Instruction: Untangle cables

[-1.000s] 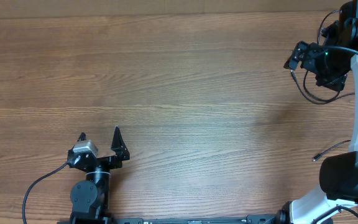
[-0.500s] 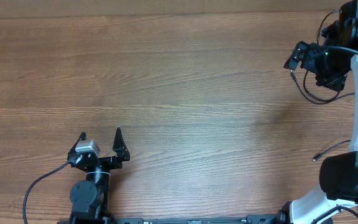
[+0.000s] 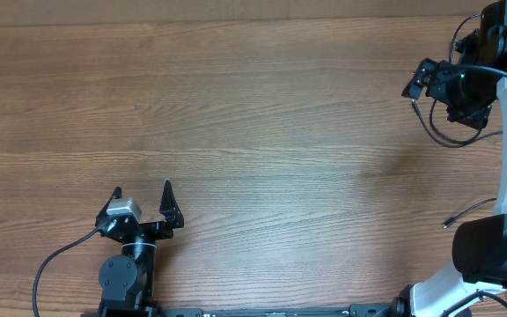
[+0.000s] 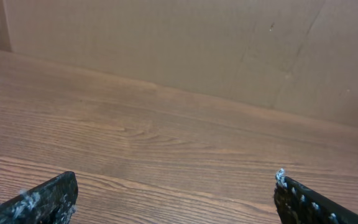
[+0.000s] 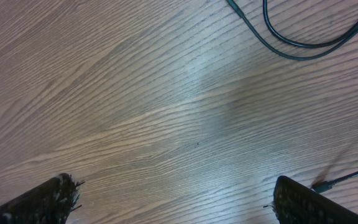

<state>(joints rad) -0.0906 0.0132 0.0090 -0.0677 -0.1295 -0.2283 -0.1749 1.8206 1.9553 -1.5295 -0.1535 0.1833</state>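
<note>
From my console I saw both tools spread wide, with nothing between their fingers. The right tool (image 3: 436, 97) hung over the far right side of the bench (image 3: 262, 114), and the cables (image 3: 437, 136) lay on the wood around it. In the right wrist view the looped cord (image 5: 303, 45), thin and black, curved ahead of the fingers and apart from them. The plug tip (image 5: 323, 184) of the second cord (image 3: 466, 213) showed close to the finger at the right of that view, on the side nearer the arm's base. I could not tell whether the two cords crossed anywhere. The left tool (image 3: 141, 187) sat at the near left of the bench, well apart from the cables, facing a cardboard wall (image 4: 229, 50).
</note>
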